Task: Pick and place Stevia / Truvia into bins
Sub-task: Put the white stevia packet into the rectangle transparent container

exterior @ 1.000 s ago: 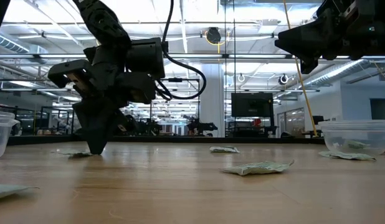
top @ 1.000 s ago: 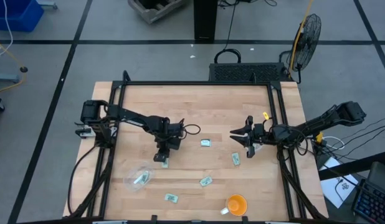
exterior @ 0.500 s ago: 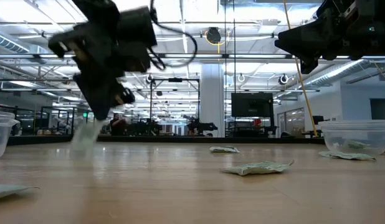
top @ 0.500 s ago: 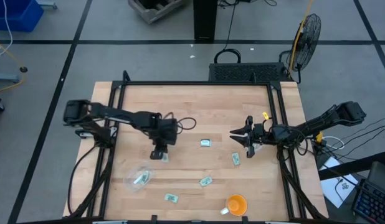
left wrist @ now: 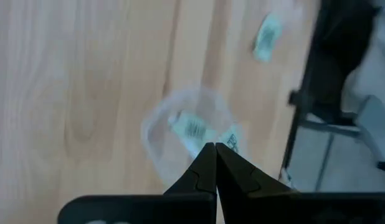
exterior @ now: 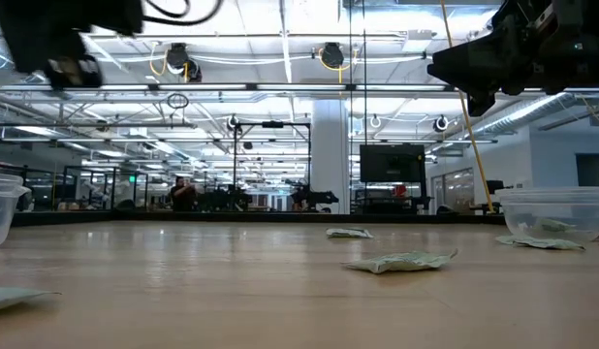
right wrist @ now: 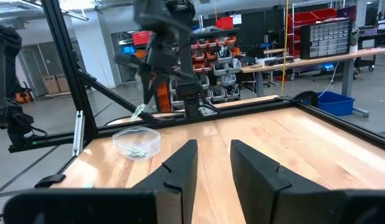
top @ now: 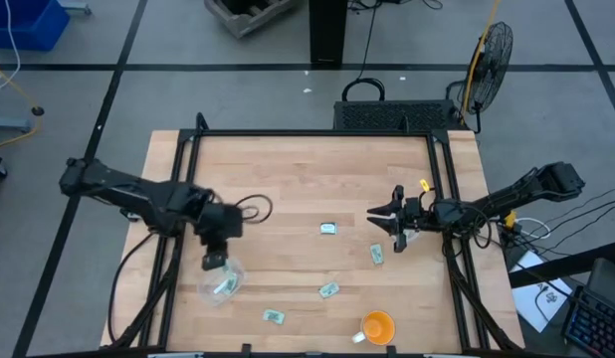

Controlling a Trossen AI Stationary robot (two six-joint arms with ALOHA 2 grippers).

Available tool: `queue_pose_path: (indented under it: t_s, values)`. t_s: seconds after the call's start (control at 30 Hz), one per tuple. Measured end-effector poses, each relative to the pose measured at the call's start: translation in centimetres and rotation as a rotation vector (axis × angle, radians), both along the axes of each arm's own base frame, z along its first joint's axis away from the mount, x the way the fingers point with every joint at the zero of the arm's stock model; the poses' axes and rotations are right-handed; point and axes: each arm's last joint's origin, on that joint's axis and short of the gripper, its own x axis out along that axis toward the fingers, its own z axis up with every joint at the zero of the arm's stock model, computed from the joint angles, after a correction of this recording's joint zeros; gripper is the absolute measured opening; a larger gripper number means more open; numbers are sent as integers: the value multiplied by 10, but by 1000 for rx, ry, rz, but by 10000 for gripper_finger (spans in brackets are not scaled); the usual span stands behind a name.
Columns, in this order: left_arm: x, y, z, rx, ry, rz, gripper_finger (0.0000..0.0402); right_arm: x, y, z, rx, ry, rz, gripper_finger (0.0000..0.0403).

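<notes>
Hovering over the clear round plastic cup [top: 220, 283] near the counter's front-left corner, the left gripper [left wrist: 215, 149] pinches a pale green paper sachet [left wrist: 230, 142]; the placing step seems at hand, needing release. The right gripper [right wrist: 212, 158] waits part-open by the right edge

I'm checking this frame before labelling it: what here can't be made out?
- Left claw: the shut fingers may pinch a sachet over the clear cup; the wrist view is blurred.
- High view: that claw's own body hides its tips.
- Low view: the left claw is cut off by the top edge.
- Printing on the sachets is too small.
</notes>
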Motion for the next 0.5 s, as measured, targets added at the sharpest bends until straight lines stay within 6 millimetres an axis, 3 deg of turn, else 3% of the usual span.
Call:
queue_pose_path:
  t_s: [0.27, 0.5]
  values:
    - [-14, -32, -17, 245, 58, 25, 4, 0, 0, -1, -1, 5, 0, 89]
    - [-15, -50, -52, 312, 90, -182, 4, 0, 0, -1, -1, 5, -1, 89]
